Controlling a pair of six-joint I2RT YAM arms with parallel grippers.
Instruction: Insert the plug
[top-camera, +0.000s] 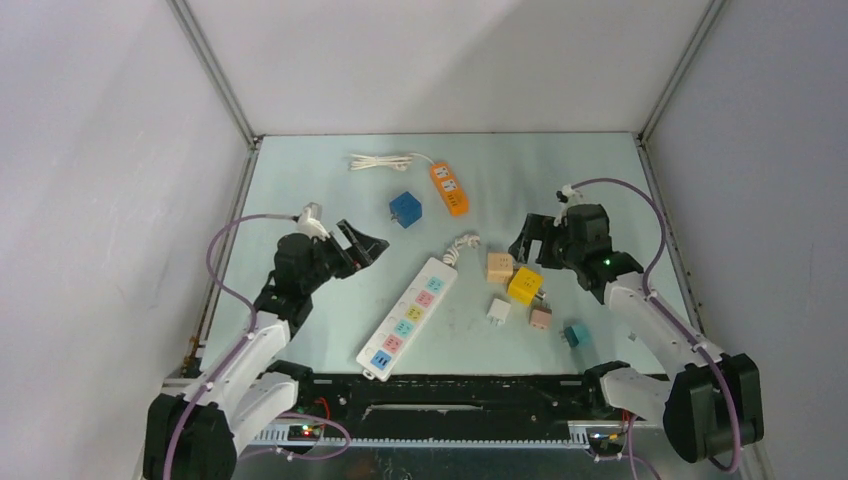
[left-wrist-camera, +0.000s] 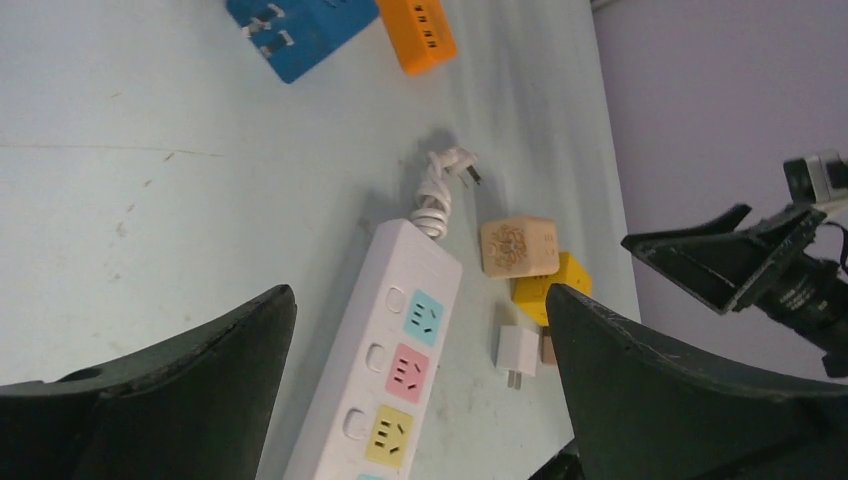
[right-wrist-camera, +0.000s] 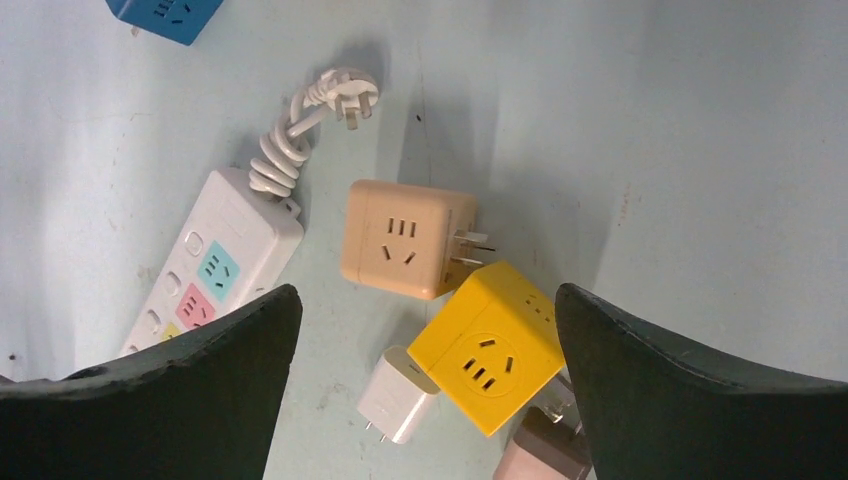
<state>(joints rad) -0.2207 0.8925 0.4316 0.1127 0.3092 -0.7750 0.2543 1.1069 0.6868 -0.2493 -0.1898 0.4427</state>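
White power strip (top-camera: 408, 317) lies mid-table between the arms. Right gripper (top-camera: 530, 245), jaws wide, hovers over a yellow plug cube (right-wrist-camera: 490, 350), crowded by a beige cube (right-wrist-camera: 405, 240) and small white plug (right-wrist-camera: 398, 396). Left gripper (top-camera: 362, 245), equally wide, hangs left of the strip's far end.

The table (top-camera: 300, 190) carries a white power strip (top-camera: 408, 318) at centre, an orange strip (top-camera: 449, 188) and blue cube (top-camera: 405, 209) farther back, and on the right a beige cube (top-camera: 499, 267), yellow cube (top-camera: 524, 285), white charger (top-camera: 498, 311), tan adapter (top-camera: 541, 318) and teal adapter (top-camera: 576, 335).
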